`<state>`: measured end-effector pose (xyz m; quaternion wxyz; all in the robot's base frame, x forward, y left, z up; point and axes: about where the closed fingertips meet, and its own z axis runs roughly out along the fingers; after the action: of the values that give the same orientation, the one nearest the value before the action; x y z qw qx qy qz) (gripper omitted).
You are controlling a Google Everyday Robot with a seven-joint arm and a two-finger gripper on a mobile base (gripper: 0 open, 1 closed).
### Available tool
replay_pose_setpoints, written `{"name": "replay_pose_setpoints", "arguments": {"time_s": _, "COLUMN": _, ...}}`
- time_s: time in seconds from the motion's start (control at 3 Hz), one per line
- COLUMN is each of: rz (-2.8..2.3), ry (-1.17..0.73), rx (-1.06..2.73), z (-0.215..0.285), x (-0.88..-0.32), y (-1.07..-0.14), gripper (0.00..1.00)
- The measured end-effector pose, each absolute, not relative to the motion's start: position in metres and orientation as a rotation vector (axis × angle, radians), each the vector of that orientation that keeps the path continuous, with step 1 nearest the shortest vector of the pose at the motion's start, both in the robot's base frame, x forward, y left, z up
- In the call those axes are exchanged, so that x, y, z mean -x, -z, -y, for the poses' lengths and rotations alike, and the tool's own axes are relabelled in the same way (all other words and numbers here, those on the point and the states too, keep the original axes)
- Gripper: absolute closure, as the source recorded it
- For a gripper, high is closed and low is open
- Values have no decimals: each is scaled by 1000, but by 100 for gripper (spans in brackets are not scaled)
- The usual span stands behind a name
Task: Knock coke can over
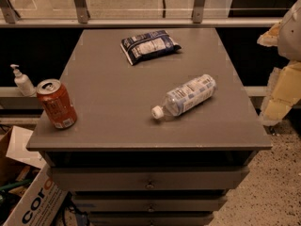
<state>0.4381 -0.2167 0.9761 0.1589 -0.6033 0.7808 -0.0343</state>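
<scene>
The coke can (56, 104) is red-orange with a silver top and a white label patch. It stands upright, slightly tilted in view, near the front left corner of the grey table (113, 131). My gripper (283, 74) shows as pale white and yellow shapes at the right edge of the view, beyond the table's right side. It is far from the can and touches nothing.
A clear plastic water bottle (184, 97) with a white cap lies on its side right of the middle. A dark blue snack bag (149, 45) lies at the back. A pump bottle (22, 81) stands on a ledge left of the can. A cardboard box (33, 204) sits on the floor, lower left.
</scene>
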Motion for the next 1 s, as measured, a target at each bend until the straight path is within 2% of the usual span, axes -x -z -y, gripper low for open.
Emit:
{"name": "replay_pose_setpoints", "arguments": {"time_s": 0.67, "rz": -2207, "ry": 23, "rx": 1699, "z": 208, "x": -437, "y": -965, "gripper": 0}}
{"name": "replay_pose_setpoints", "arguments": {"time_s": 1.0, "rz": -2144, "ry": -132, "rx": 1663, "z": 183, "x": -432, "y": -946, "gripper": 0}}
